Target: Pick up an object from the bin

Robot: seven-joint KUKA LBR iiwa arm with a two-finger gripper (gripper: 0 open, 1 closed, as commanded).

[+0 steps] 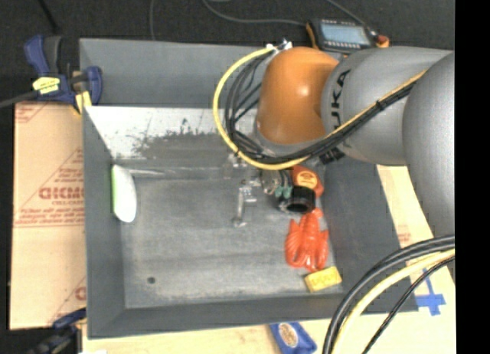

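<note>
Zero things lifted yet: fingers (243, 205) low over bare floor in the middle of the bin (184, 257), parted or pinched impossible to tell, nothing seen between. Nearest candidates just to the right: black round piece (297, 204), orange rubbery toy (306, 241), yellow block (321, 278); closing and lifting apparently left to do.

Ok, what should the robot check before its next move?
1. End effector inside the bin: ok.
2. A thing right under it: not ok, it looks like bare floor there.
3. Things close by: ok, black ring and red toy lie beside it.
4. Holding nothing: cannot tell.
5. White tube out of the way: ok, by the view's left wall.
</note>
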